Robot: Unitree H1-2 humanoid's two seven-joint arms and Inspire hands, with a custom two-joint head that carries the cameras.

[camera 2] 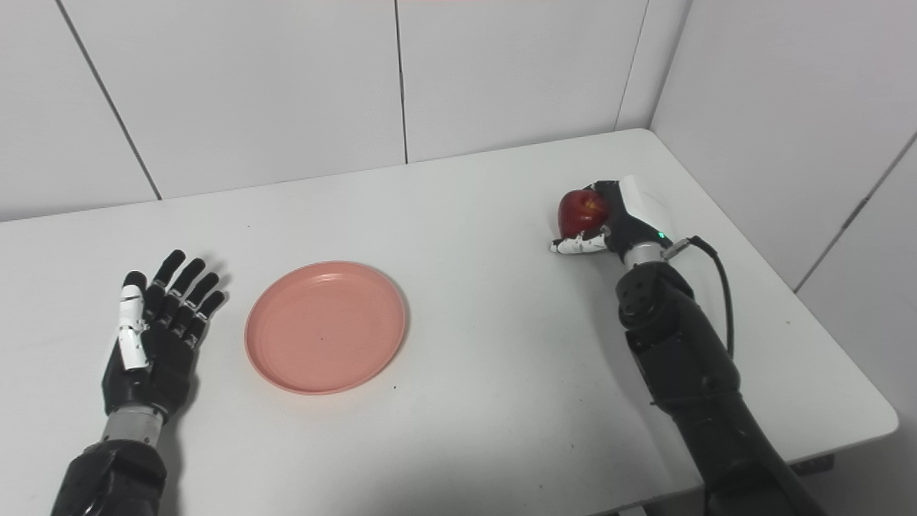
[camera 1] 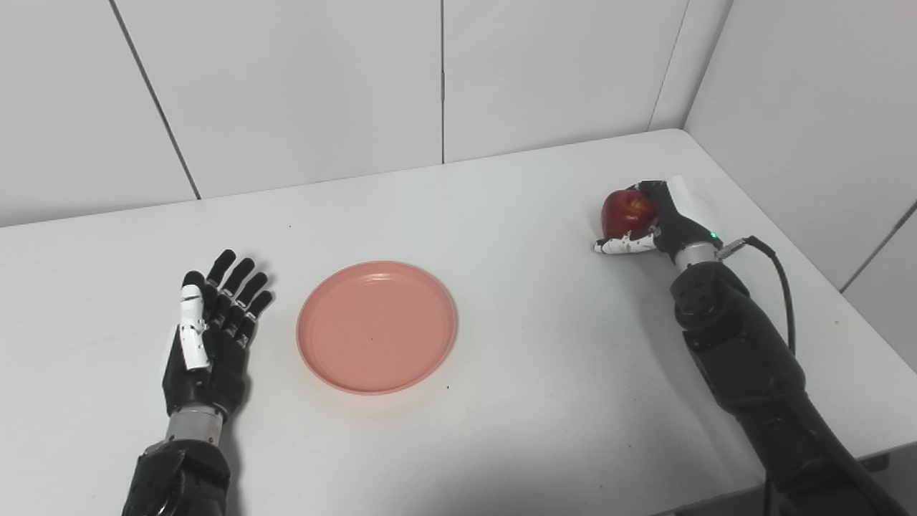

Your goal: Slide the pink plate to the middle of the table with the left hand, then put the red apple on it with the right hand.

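On the white counter (camera 1: 501,344) there is one pink plate (camera 1: 377,327) and one red apple (camera 1: 625,211), and two robot hands reach in from the near edge. The plate lies flat and upright near the middle of the counter, a little left of centre, with nothing on it; its raised rim runs unbroken all the way round. Just beside it on the left rests the left hand (camera 1: 208,337), palm up, fingers (camera 1: 240,279) spread and pointing away toward the wall, holding nothing and not touching the plate; a narrow strip of bare counter shows between the two. Its thumb carries white covers, while the rest of the hand is black. Well apart from the plate, toward the far right of the counter, the right hand (camera 2: 609,218) is closed around the apple: dark fingers wrap over its far side and the white-covered thumb (camera 2: 577,246) lies under its near side. Whether the apple is touching the counter or is raised just off it cannot be told from either view. A small green light glows at the wrist of the right arm, and one black cable (camera 1: 784,287) loops from that wrist down along the forearm. White wall panels stand behind the counter and along its right side.
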